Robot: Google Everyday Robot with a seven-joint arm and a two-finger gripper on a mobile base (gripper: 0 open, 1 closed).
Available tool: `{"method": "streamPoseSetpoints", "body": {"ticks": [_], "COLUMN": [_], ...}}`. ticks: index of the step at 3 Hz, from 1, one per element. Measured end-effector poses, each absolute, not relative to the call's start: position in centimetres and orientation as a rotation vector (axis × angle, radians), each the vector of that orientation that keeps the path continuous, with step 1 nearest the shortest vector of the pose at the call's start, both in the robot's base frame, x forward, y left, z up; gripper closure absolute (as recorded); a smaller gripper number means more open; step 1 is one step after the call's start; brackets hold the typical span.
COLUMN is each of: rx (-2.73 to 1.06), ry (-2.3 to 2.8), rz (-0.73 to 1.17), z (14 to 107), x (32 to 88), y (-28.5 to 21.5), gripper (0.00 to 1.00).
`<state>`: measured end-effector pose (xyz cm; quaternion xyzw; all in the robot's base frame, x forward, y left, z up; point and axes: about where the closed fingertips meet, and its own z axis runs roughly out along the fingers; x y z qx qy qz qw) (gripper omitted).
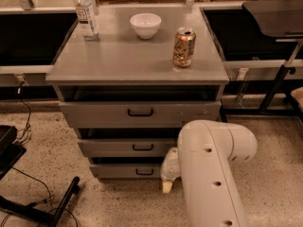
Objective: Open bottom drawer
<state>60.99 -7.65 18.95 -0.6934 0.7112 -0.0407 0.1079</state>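
Here, setting: a grey metal drawer cabinet with three drawers stands on a speckled floor at the centre of the frame.
Task object: the bottom drawer is the lowest and smallest-looking front, low in the centre of the frame. Its black bar handle sits mid-panel and is the one place a pull can be applied.
Drawer condition: the front looks pushed in or nearly so, with no interior showing, so it is judged not yet opened.
Neighbours: the middle drawer lies directly above and the top drawer above that. Each has its own handle, so the approach must keep low to avoid the wrong bar.
End effector: the end effector is at the bottom drawer's right end, just right of the handle and close above the floor. Contact with the panel cannot be told.
End effector state: cannot tell whether spread or pressed together, as the arm hides most of it.
Arm: the white arm fills the lower right, coming in from the side and leaving most of the drawer's front uncovered.
Surface: the surface carries a white bowl, a drink can and a water bottle, all upright. A jerky pull could shake them.
Step judged: lining up on the handle, with no grasp yet confirmed.
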Motion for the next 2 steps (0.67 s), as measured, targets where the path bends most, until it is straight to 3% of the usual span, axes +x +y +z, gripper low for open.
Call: {"method": "streamPoseSetpoints", "body": {"ticks": [2], "rx": [-2.077], "ry": [2.083], "rz": [-0.096], "z": [18.68], "x": [60.52], "y": [-7.18], "gripper": [0.66]}}
